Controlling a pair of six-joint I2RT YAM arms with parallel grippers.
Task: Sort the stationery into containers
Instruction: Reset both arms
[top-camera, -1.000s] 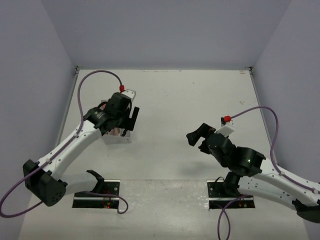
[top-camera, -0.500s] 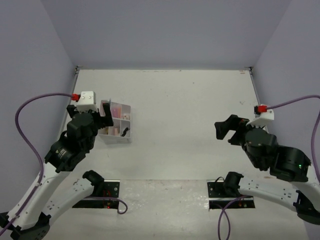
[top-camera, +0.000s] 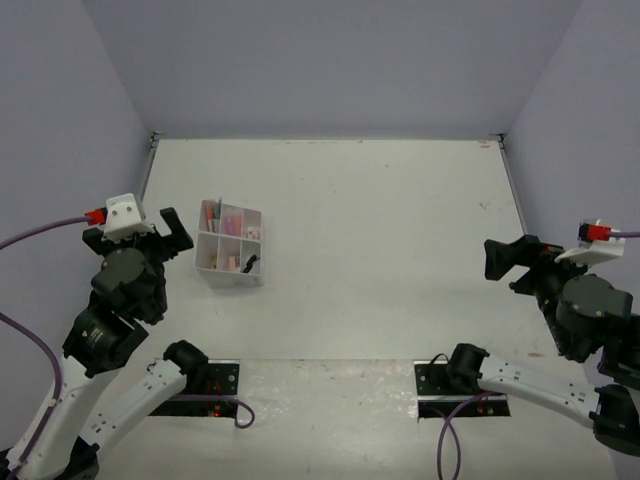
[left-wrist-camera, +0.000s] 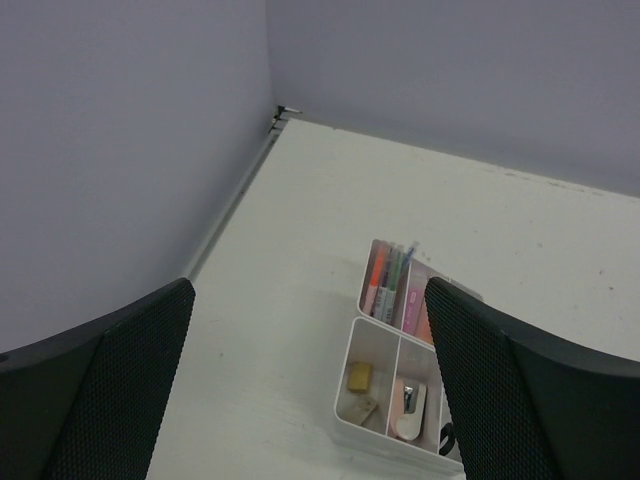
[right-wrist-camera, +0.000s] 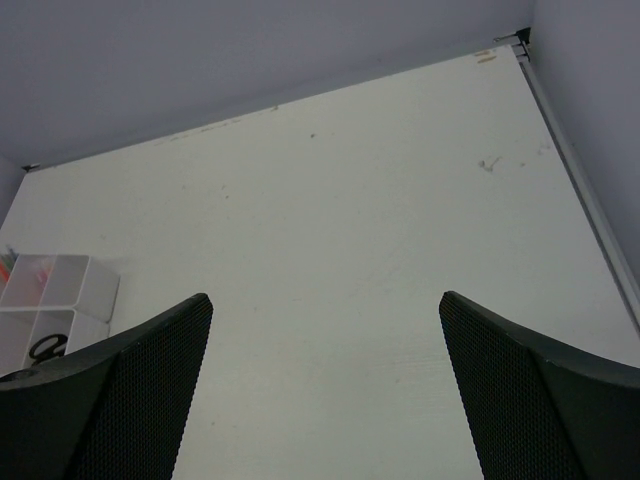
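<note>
The clear organiser box (top-camera: 228, 280) stands at the left of the table and holds the stationery. In the left wrist view the box (left-wrist-camera: 380, 440) shows orange and pink markers with grey pens (left-wrist-camera: 385, 280) in a far compartment. A tan eraser (left-wrist-camera: 360, 377) and a pink-white item (left-wrist-camera: 410, 410) lie in near compartments. The black scissors handle (top-camera: 250, 263) sits at the box's near right corner. My left gripper (top-camera: 165, 232) is open and empty, raised left of the box. My right gripper (top-camera: 510, 262) is open and empty at the far right, well away from the box.
Lilac walls close the table on the left, back and right. A metal strip (left-wrist-camera: 235, 200) runs along the left wall's foot. The arm bases (top-camera: 195, 385) sit at the near edge. The right wrist view shows bare table and the box (right-wrist-camera: 95, 290) at its left edge.
Both arms have moved up and outward. The left gripper left its place over the box and moved left and up. The right gripper moved from mid-table to the far right.
</note>
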